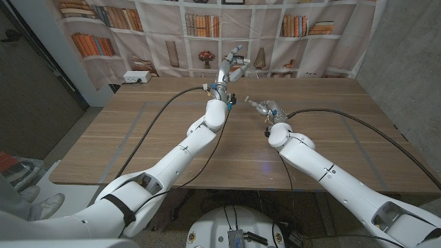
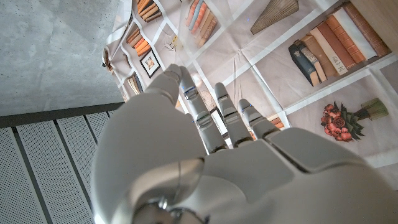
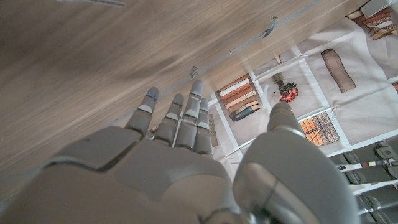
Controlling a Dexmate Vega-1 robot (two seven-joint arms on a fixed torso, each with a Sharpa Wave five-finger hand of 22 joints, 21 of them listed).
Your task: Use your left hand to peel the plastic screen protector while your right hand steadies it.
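Right, your left hand (image 1: 233, 63) is raised w/ fingers apart, holding nothing; right hand (image 1: 267, 108) likewise open, low over wooden table (image 1: 138, 138); bookshelf backdrop (image 1: 172, 27) behind.

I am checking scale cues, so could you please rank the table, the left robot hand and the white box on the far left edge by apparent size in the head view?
1. Table, by far the largest.
2. Left robot hand, raised with fingers spread.
3. White box, smallest, but close to the hand in apparent size and farther from the camera, so this order is unsure.
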